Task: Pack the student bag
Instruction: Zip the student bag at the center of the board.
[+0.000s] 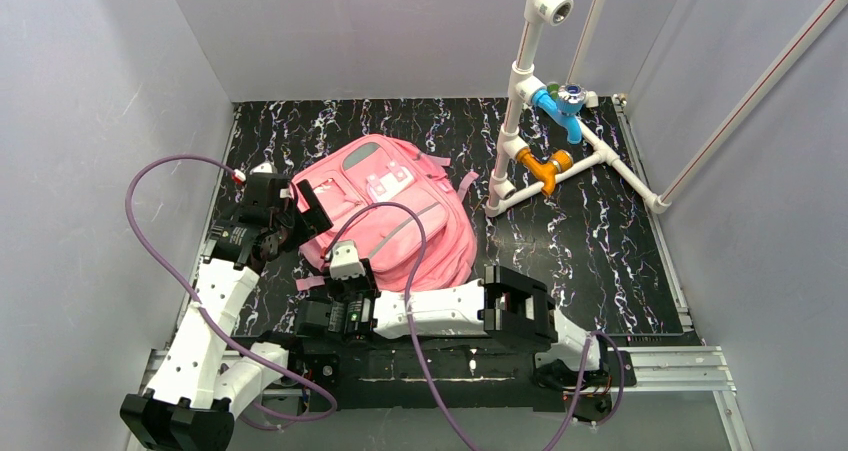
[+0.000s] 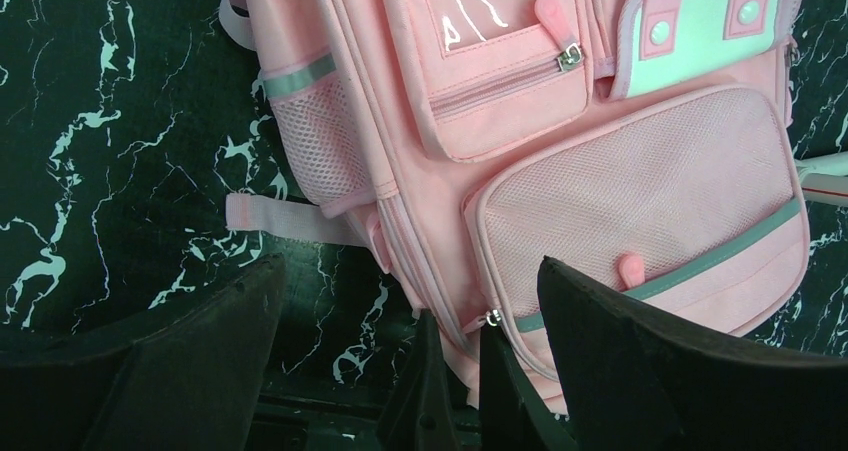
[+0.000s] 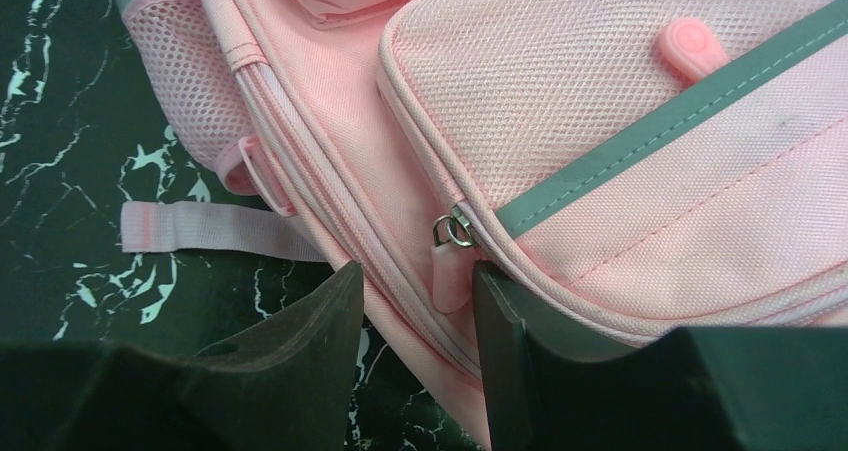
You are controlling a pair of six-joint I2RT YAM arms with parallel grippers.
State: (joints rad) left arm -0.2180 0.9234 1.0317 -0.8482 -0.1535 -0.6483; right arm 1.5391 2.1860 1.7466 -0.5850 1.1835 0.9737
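Observation:
The pink student bag point(image 1: 400, 211) lies flat on the black marbled table, front pockets up. It fills the left wrist view point(image 2: 560, 121) and the right wrist view point(image 3: 600, 121). My right gripper point(image 3: 415, 268) is closing at the bag's near-left edge, its jaws on either side of a pink zipper pull point(image 3: 450, 266) that hangs beside the right finger. From above it sits under its white camera point(image 1: 338, 251). My left gripper point(image 2: 410, 263) is open wide and empty just above that spot point(image 1: 305, 221), with the right gripper's fingers point(image 2: 510, 391) showing between its own.
A white pipe frame point(image 1: 520, 101) with a blue tap point(image 1: 558, 106) and an orange valve point(image 1: 545, 166) stands at the back right. A loose pink strap point(image 3: 210, 229) lies on the table left of the bag. Grey walls close in the table.

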